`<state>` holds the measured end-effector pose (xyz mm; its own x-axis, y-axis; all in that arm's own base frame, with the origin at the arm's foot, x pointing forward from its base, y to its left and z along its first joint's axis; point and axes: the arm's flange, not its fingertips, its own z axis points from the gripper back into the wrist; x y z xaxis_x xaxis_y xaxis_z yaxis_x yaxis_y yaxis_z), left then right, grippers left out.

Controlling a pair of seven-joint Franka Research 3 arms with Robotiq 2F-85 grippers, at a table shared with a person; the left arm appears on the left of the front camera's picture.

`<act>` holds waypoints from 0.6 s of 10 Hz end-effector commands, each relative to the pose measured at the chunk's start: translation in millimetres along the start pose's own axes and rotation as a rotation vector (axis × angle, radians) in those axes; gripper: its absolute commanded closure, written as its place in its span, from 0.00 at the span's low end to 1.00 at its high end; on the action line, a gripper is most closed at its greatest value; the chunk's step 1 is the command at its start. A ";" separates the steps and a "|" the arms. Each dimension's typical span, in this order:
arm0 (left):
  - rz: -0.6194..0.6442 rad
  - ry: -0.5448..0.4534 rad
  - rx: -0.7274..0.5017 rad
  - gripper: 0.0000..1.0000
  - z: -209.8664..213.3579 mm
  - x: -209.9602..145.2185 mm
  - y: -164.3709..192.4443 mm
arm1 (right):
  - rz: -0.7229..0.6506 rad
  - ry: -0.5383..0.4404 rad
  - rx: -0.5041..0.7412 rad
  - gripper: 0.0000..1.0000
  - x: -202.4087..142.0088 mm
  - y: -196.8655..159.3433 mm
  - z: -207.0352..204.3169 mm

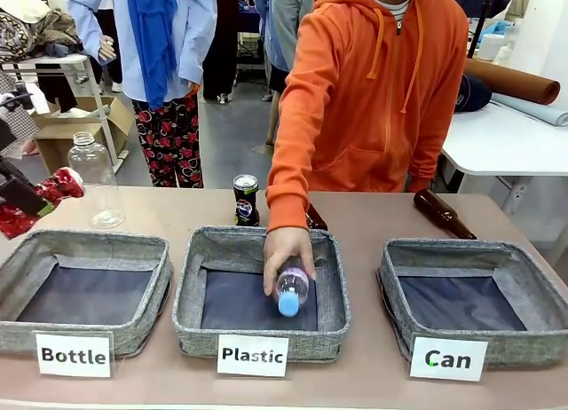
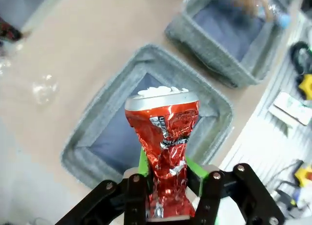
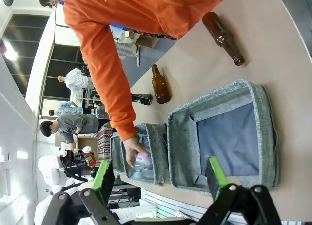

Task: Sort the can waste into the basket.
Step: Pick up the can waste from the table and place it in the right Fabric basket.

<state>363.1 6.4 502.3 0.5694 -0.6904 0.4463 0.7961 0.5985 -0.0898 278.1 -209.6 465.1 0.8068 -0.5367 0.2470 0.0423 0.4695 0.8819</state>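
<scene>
My left gripper (image 1: 34, 201) is shut on the crushed red can (image 1: 53, 190) at the far left, held above the table. In the left wrist view the red can (image 2: 165, 137) stands between the green pads (image 2: 196, 169), above the "Bottle" basket (image 2: 107, 103). The black-blue can (image 1: 246, 200) stands upright behind the middle basket and also appears in the right wrist view (image 3: 141, 99). The "Can" basket (image 1: 399, 281) sits at the right with nothing in it. My right gripper (image 3: 158, 178) is open and held up clear of the Can basket.
A person in an orange hoodie lowers a clear plastic bottle (image 1: 289, 290) by hand (image 1: 282, 250) into the "Plastic" basket (image 1: 191, 290). Two brown glass bottles (image 1: 444, 213) (image 1: 315, 219) lie on the table. A clear plastic bottle (image 1: 93, 175) stands at the back left.
</scene>
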 end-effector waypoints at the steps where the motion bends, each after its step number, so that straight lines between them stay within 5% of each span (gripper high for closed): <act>1: -0.164 -0.099 -0.138 0.76 -32.0 18.9 9.9 | 0.026 -0.016 0.030 0.00 3.1 -0.3 0.1; 3: -0.428 -0.186 -0.281 0.76 -50.7 59.9 -14.1 | 0.000 0.000 0.000 0.00 0.0 0.0 0.0; 6: -0.425 -0.094 -0.298 0.76 -66.5 86.3 -15.2 | -0.100 0.023 0.033 0.00 -0.4 -12.7 15.9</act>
<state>400.7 -105.1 480.1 0.1571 -0.7962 0.5843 0.9875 0.1209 -0.1007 272.8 -219.1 452.5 0.8049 -0.5614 0.1923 0.0895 0.4353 0.8958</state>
